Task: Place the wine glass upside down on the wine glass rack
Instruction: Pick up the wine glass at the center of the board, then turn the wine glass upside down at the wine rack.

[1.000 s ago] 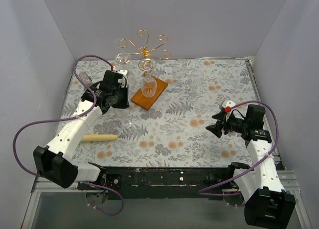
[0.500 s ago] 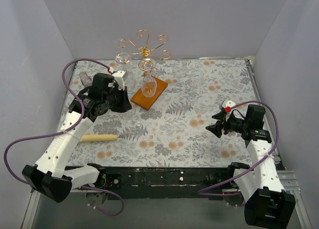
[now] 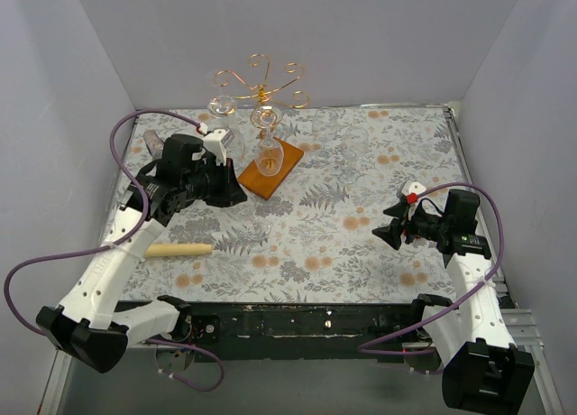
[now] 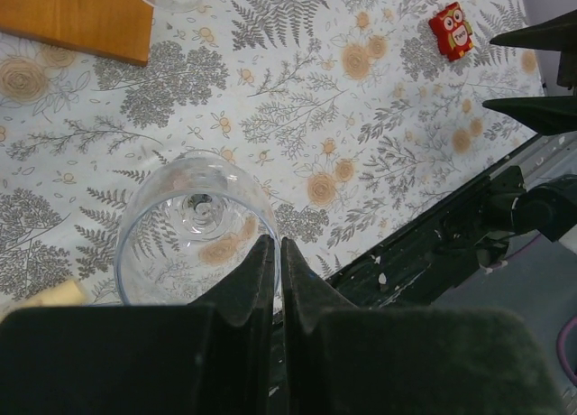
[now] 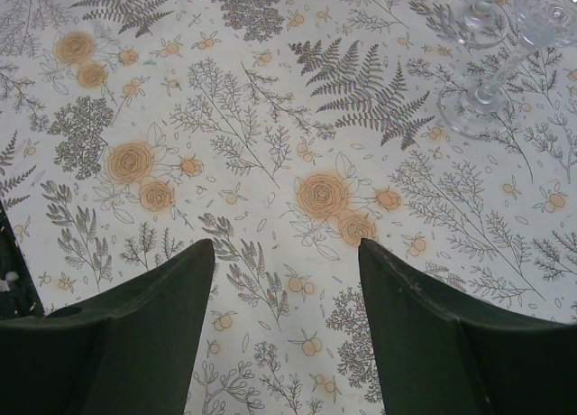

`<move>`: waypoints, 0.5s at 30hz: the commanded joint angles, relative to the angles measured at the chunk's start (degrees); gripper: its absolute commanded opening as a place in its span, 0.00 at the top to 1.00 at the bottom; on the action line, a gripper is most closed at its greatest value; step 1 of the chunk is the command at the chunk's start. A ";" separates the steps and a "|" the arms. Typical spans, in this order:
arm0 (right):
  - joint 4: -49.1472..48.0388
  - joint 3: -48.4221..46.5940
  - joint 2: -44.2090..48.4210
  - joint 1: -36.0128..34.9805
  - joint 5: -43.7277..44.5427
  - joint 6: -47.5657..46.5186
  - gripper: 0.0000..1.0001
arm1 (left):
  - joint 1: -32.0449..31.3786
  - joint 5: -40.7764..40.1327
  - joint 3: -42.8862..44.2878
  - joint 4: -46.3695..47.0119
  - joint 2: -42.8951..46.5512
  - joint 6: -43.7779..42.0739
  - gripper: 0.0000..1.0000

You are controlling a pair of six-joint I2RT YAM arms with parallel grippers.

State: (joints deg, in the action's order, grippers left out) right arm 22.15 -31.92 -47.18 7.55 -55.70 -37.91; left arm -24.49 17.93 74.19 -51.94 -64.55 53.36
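Note:
My left gripper (image 3: pixel 236 195) is shut on the rim of a clear wine glass (image 3: pixel 251 220), just in front of the rack's base. In the left wrist view the fingertips (image 4: pixel 263 253) pinch the bowl's wall, and I look down through the wine glass (image 4: pixel 194 221) to its stem. The glass is rim up; whether its foot touches the cloth I cannot tell. The wine glass rack (image 3: pixel 261 83) is a copper wire tree on an orange-brown wooden base (image 3: pixel 281 158) at the back. My right gripper (image 3: pixel 386 225) stands open and empty over the cloth at the right (image 5: pixel 287 245).
Clear glasses hang from the rack (image 3: pixel 223 106). A pale wooden stick (image 3: pixel 178 249) lies near the left front. A small red owl (image 4: pixel 451 32) sits by the right gripper. Glass stems and feet (image 5: pixel 473 108) show at the top right of the right wrist view.
My left arm has swung right and toward the middle, carrying the wine glass with it. The right arm has not moved.

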 commanded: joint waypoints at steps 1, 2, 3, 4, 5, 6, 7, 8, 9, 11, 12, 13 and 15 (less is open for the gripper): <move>-0.71 0.28 0.42 0.27 -1.51 -0.76 0.27 | -0.64 4.04 -0.19 3.51 3.29 1.57 1.00; -0.71 0.37 0.42 0.36 -1.51 -0.76 0.27 | -0.65 4.56 -0.28 3.78 3.47 1.92 1.00; -0.71 0.37 0.42 0.27 -1.51 -0.76 0.27 | -0.73 5.00 -0.28 3.95 3.47 2.18 1.00; -0.71 0.37 0.33 0.27 -1.51 -0.76 0.27 | -0.82 5.53 -0.45 4.22 3.56 2.44 1.00; -0.71 0.28 0.42 0.27 -1.51 -0.76 0.27 | -1.00 5.88 -0.63 4.57 3.65 2.71 1.00; -0.62 0.28 0.33 0.36 -1.51 -0.67 0.27 | -1.08 6.32 -0.63 4.92 3.56 3.06 1.00; -0.79 0.37 0.42 0.36 -1.51 -0.67 0.27 | -1.26 6.59 -0.89 5.18 3.65 3.32 1.00; -0.79 0.28 0.33 0.36 -1.51 -0.67 0.27 | -1.44 7.02 -0.98 5.45 3.82 3.76 1.00; -0.79 0.28 0.33 0.27 -1.51 -0.76 0.27 | -1.70 7.20 -1.07 5.71 3.82 4.03 1.00; -0.79 0.46 0.25 0.27 -1.51 -0.76 0.27 | -2.14 7.47 -1.16 6.15 3.82 4.55 1.00; -0.79 0.37 0.24 0.36 -1.51 -0.67 0.27 | -2.49 7.47 -1.07 6.41 3.82 4.82 1.00; -0.79 0.46 0.33 0.36 -1.51 -0.76 0.27 | -2.84 7.47 -1.16 6.76 3.82 5.08 1.00; -0.79 0.46 0.24 0.36 -1.51 -0.67 0.27 | -3.72 7.47 -1.24 7.20 3.82 5.61 1.00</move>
State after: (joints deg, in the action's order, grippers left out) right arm 22.15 -31.92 -47.18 7.55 -55.70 -37.91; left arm -26.81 23.22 72.84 -48.56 -62.94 57.41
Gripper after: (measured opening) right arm 0.730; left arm 0.025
